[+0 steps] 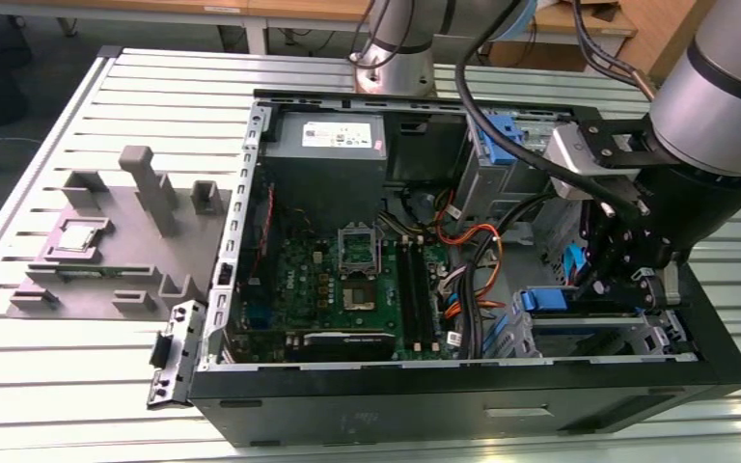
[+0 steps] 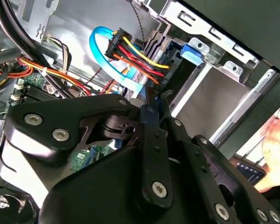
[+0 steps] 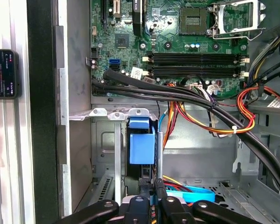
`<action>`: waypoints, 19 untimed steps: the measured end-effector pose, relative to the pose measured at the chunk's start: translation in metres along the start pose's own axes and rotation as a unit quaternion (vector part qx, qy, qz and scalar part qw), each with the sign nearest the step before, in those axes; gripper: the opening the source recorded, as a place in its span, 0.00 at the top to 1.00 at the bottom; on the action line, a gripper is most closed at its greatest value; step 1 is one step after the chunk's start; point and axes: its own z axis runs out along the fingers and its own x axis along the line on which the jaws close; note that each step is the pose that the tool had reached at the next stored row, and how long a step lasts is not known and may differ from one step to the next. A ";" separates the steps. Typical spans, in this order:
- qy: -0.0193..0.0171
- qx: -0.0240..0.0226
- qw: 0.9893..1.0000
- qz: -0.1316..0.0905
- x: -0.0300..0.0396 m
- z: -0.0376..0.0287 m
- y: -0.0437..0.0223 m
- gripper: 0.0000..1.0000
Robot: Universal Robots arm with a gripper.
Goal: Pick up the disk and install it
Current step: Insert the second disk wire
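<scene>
My gripper (image 1: 598,287) reaches down into the open computer case (image 1: 474,381) at the exterior view's right, over the grey drive cage (image 1: 583,323) with its blue latch (image 1: 544,299). In both wrist views the fingers stand close together, in line with the cage slot. A dark slab with a blue rail, which I take for the disk (image 2: 176,74), stands edge-on in that slot (image 3: 141,163) behind the latch (image 3: 142,140). Its silver face is hidden. The fingertips (image 2: 148,105) are at the slab's end, and I cannot tell whether they touch it.
Red, yellow and orange power wires (image 2: 140,53) and a blue data cable (image 2: 102,51) run right beside the slot. Thick black cables (image 3: 186,95) cross over the motherboard (image 1: 344,280). A grey fixture with a small chip (image 1: 81,236) stands on the table. A hand (image 2: 276,140) rests outside the case.
</scene>
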 end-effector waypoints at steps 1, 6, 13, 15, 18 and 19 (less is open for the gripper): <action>0.000 0.000 1.000 0.000 0.0000 0.0000 0.0000 0.84; 0.000 0.000 1.000 0.000 0.0002 0.0003 0.0000 0.83; -0.001 -0.001 1.000 0.000 0.0002 -0.0113 -0.0008 0.76; -0.001 -0.001 1.000 0.000 0.0002 -0.0159 -0.0012 0.76; -0.001 -0.002 1.000 0.000 0.0002 -0.0178 -0.0013 0.78; -0.001 -0.002 1.000 0.000 0.0002 -0.0178 -0.0013 0.84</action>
